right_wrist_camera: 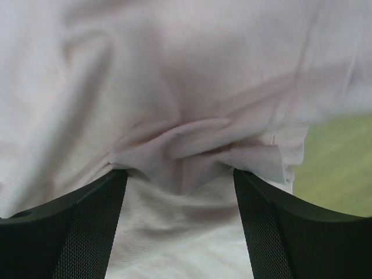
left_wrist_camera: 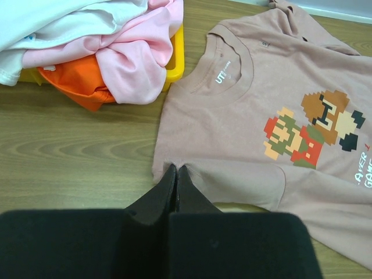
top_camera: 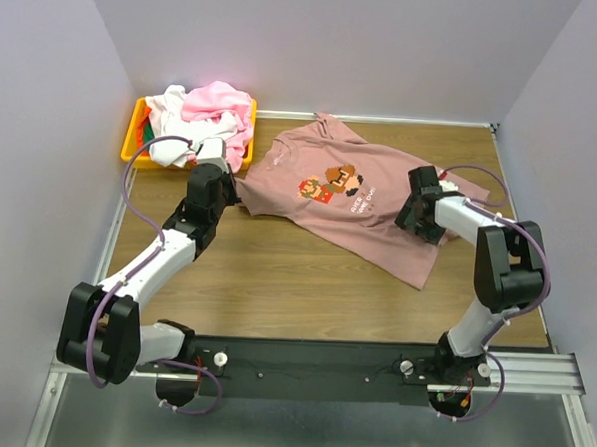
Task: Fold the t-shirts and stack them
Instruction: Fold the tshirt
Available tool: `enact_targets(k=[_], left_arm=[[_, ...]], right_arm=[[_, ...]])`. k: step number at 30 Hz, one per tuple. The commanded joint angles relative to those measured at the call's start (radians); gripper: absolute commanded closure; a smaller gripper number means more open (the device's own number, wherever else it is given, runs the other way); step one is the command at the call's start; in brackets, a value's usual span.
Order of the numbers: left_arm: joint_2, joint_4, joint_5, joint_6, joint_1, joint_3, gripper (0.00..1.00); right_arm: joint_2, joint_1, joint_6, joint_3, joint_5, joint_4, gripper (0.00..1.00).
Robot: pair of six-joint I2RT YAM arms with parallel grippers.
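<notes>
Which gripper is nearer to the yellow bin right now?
Left. The left gripper pinches the mauve t-shirt at its edge just beside the yellow bin. The right gripper sits open over the t-shirt's opposite side, well away from the bin.

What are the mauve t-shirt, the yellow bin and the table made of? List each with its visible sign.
Mauve t-shirt: soft, cotton-like knit, matte; it wrinkles and bunches, and the collar is ribbed.
Yellow bin: probably plastic; smooth, evenly coloured rim with a slight sheen.
Table: brown wood-grain surface, low sheen; solid wood or laminate, cannot tell.
</notes>
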Motion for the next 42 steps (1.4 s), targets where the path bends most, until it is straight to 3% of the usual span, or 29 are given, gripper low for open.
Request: enact_targets(k=[1,8,12,16,20,25,32,42], left_arm=[[-0.014,0.033,0.01,0.011,-0.006,-0.015,1.0],[-0.005,0.042,0.013,0.014,-0.006,-0.018,1.0],[0.004,0.047,0.036,0.014,-0.006,-0.018,1.0],[0.012,0.051,0.044,0.015,-0.006,-0.016,1.0],[0.011,0.051,0.044,0.018,-0.006,-0.016,1.0],[0.006,0.057,0.067,0.014,-0.006,-0.019,1.0],[0.003,0.064,0.085,0.011,-0.006,-0.024,1.0],[0.001,0.071,0.105,0.009,-0.006,-0.027,1.0]], right_arm=[[0.163,0.003,-0.042,0.077,0.023,0.0,0.18],[0.339,0.005,-0.091,0.327,-0.022,-0.003,0.18],[0.289,0.003,-0.104,0.348,-0.005,-0.003,0.18],[0.11,0.005,-0.096,0.232,0.041,-0.003,0.17],[-0.093,0.005,-0.062,0.01,0.075,-0.005,0.16],[-0.295,0.0,-0.004,-0.155,0.041,-0.015,0.16],[-0.34,0.0,0.067,-0.288,0.009,-0.018,0.25],[-0.316,0.0,0.084,-0.293,0.07,-0.02,0.29]])
